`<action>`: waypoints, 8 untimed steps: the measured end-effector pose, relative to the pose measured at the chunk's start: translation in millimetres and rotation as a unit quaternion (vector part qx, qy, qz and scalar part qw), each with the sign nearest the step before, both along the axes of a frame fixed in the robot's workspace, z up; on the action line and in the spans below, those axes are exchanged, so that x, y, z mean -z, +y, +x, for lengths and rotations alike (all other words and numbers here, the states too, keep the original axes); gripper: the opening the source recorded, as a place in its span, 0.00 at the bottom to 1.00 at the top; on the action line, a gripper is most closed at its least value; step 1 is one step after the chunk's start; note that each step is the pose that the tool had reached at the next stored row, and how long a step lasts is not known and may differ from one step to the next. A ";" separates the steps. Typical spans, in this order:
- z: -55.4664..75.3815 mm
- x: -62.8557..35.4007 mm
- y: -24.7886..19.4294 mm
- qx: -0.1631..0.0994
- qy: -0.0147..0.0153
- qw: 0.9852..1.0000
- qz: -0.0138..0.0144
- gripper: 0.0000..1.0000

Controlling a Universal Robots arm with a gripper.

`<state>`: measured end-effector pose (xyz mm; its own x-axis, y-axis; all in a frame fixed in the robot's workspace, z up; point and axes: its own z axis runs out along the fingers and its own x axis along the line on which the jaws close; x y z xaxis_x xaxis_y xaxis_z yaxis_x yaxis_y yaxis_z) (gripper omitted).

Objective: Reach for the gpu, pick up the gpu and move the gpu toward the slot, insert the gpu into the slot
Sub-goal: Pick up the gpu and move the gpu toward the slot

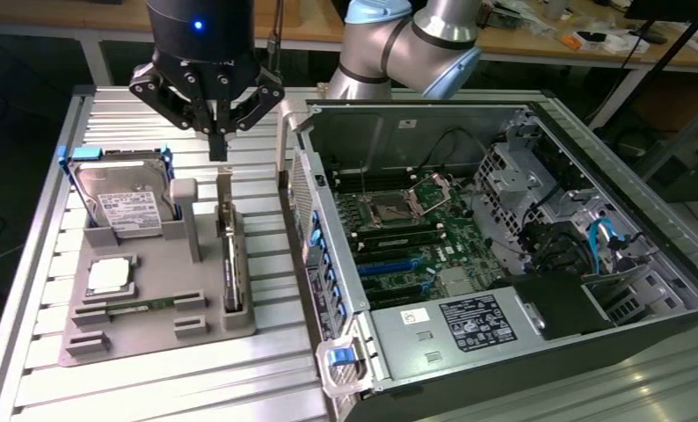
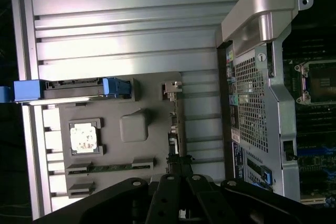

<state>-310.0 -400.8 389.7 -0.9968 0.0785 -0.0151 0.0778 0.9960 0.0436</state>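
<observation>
- A ribbed metal tabletop (image 1: pixel 44 290) carries a grey tray (image 1: pixel 149 330) beside an open case (image 1: pixel 537 110).
- The gpu (image 1: pixel 229 264) stands edge-up in the tray. The gripper (image 1: pixel 218 149) hovers above one end, fingers together and empty.
- Closed like that, it would probably strike the gpu's edge rather than straddle it.
- The case's near wall stands between the gpu and the slot (image 1: pixel 390 266).

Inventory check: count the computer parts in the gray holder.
4. The hard drive stands at the holder's far end, the processor chip lies before it, the memory stick nearer still, the gpu on edge along the exterior view's right side. None seems hidden.
</observation>
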 end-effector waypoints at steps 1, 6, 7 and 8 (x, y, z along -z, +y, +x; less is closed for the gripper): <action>0.0 0.0 0.0 0.000 0.000 1.000 0.000 0.11; 0.0 0.0 0.0 0.000 0.000 1.000 0.000 0.11; 0.0 0.0 0.0 0.000 0.000 1.000 0.000 0.11; 0.0 0.0 0.0 0.000 0.000 1.000 0.000 0.11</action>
<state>-310.0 -400.8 389.7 -0.9968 0.0785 -0.0150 0.0778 0.9960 0.0436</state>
